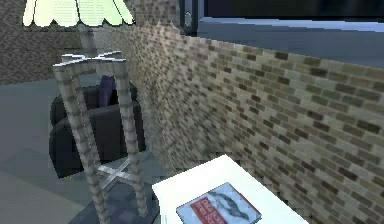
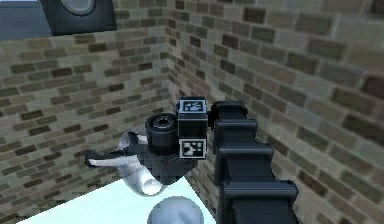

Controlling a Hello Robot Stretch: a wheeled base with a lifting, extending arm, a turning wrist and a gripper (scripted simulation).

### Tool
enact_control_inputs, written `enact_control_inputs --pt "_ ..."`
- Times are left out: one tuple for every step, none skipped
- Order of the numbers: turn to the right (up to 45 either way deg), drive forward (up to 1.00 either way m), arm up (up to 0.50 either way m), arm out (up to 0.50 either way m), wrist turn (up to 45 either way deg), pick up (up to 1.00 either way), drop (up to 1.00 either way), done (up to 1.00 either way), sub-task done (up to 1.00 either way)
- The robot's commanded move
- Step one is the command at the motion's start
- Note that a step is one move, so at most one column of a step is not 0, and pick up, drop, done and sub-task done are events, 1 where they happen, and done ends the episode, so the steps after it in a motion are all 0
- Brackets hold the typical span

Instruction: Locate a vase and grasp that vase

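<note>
**Forward view:** A lamp (image 1: 97, 120) stands at 9 o'clock before a dark armchair (image 1: 75, 135). A white table (image 1: 190, 185) at 5 o'clock carries a red-and-white book (image 1: 218, 208), with the brick wall (image 1: 280, 100) close behind at 3 o'clock.

**Arm side view:** A dark speaker (image 2: 80, 12) sits at 11 o'clock. The gripper (image 2: 112, 152) reaches out near the tabletop's far edge, its fingers pointing to 9 o'clock. A white tube (image 2: 145, 180) lies at or under the gripper's body, its long axis running roughly 11 to 5 o'clock. A grey blob (image 2: 177, 212), rounded, rests on the tabletop at 5 o'clock from the fingertips, just beside the arm (image 2: 245, 170). Which of the two, if either, is the vase cannot be told, though the grey blob looks likelier. With things lying on the surface at the gripper, whether it holds anything cannot be told.

If the grey blob is the vase, it lies back from the fingertips, toward the arm's root. The next move would then probably call for drawing in, not reaching farther. Room is tight, with brick close at 12 and 3 o'clock and the table's edge running off toward 9. The open tabletop lies at 7 o'clock.
</note>
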Motion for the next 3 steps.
enact_control_inputs --pt "0.0 0.00 0.00 0.00 15.0 0.00 0.00 0.00 0.00" --pt "0.0 0.00 -0.20 0.00 0.0 0.00 0.00 0.00 0.00" --pt "0.0 0.00 0.00 0.00 0.0 1.00 0.00 0.00 0.00"
